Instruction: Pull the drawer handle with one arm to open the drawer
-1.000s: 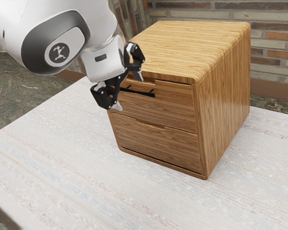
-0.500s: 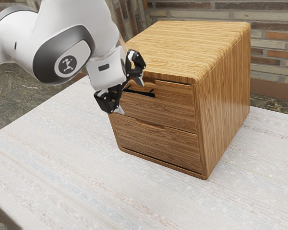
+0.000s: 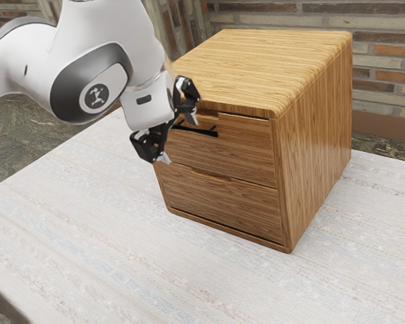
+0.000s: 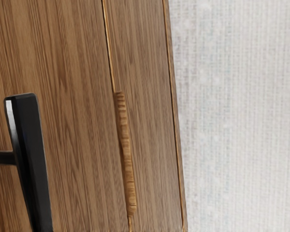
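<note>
A wooden cabinet (image 3: 256,67) with two drawers stands on the table. The upper drawer (image 3: 236,145) carries a thin black bar handle (image 3: 197,129) and looks shut, flush with the front. My black gripper (image 3: 178,140) is open at the handle's end toward the exterior view's left, with one finger (image 3: 188,101) above the bar and the other (image 3: 151,146) below it. Whether either finger touches the bar I cannot tell. In the wrist view the black handle (image 4: 28,159) lies close under my hand, against the drawer front (image 4: 72,72).
The lower drawer (image 3: 223,199) sits shut beneath, with a small wooden notch grip (image 4: 125,159). The pale cloth-covered table (image 3: 121,256) stretches in front of the cabinet. A brick wall (image 3: 385,54) runs behind.
My hand has moved in toward the upper drawer front, and the upper finger has come down closer to the handle. The drawer has not moved.
</note>
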